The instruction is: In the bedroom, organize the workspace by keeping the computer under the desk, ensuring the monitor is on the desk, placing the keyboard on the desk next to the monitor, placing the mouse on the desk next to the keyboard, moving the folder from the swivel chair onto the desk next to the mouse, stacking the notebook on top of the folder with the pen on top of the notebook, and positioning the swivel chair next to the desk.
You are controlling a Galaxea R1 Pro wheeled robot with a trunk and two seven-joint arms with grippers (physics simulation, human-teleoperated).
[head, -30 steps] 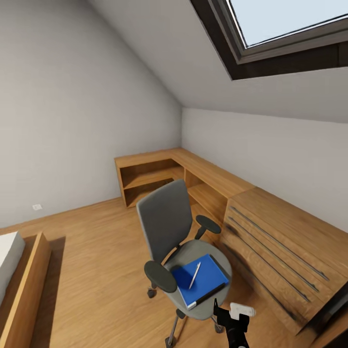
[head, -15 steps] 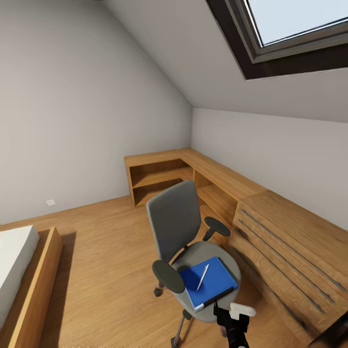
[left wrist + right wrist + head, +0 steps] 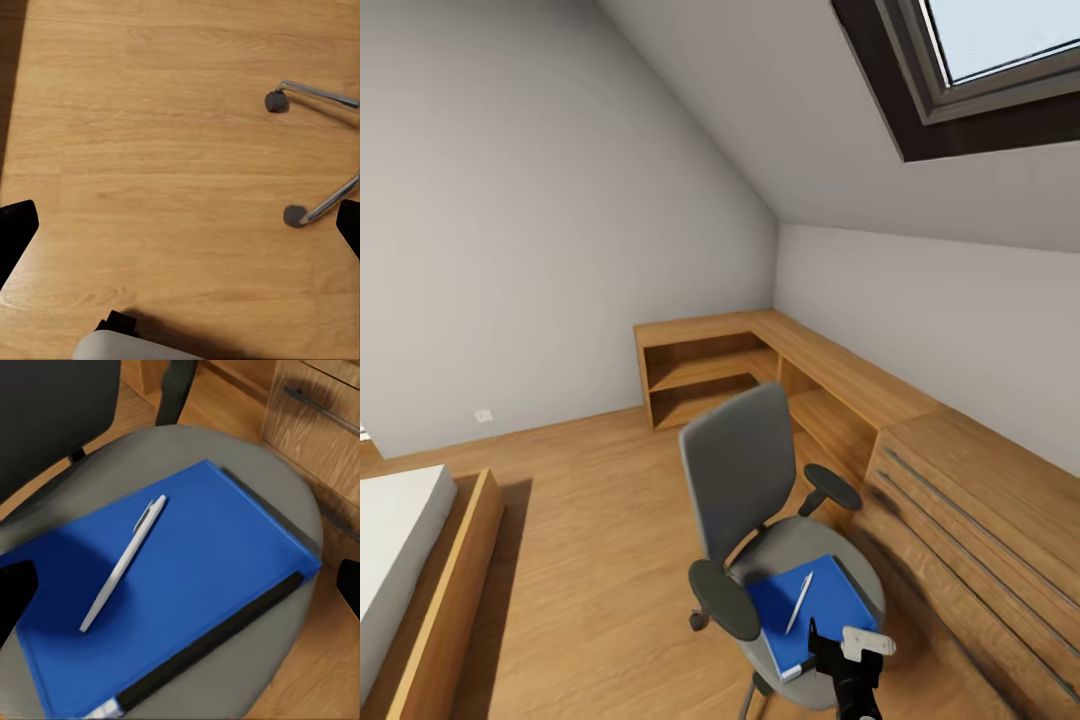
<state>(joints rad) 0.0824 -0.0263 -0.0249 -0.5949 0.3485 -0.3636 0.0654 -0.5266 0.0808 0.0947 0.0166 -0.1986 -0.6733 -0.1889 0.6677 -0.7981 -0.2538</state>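
The swivel chair (image 3: 742,472) stands mid-room with its grey back towards the wall and its seat (image 3: 296,495) facing me. On the seat lies the blue folder (image 3: 815,612) (image 3: 202,585) with a black spine, and the pale pen (image 3: 798,602) (image 3: 124,562) rests on top of it. My right gripper (image 3: 840,645) (image 3: 180,585) hovers open just above the folder's near edge. Over bare floor beside the chair's chrome legs (image 3: 315,91), my left gripper (image 3: 180,225) is open and empty. The desk, computer, monitor, keyboard, mouse and notebook are out of view.
A light wooden drawer cabinet (image 3: 980,520) stands right of the chair, joined to a low wooden shelf unit (image 3: 740,370) along the far wall. A bed with a wooden frame (image 3: 420,570) sits at the left. Open wooden floor (image 3: 590,500) lies between them.
The camera has swung left, so the chair, shelves and cabinet sit further right and lower in the picture. The right gripper has come over the folder's near edge.
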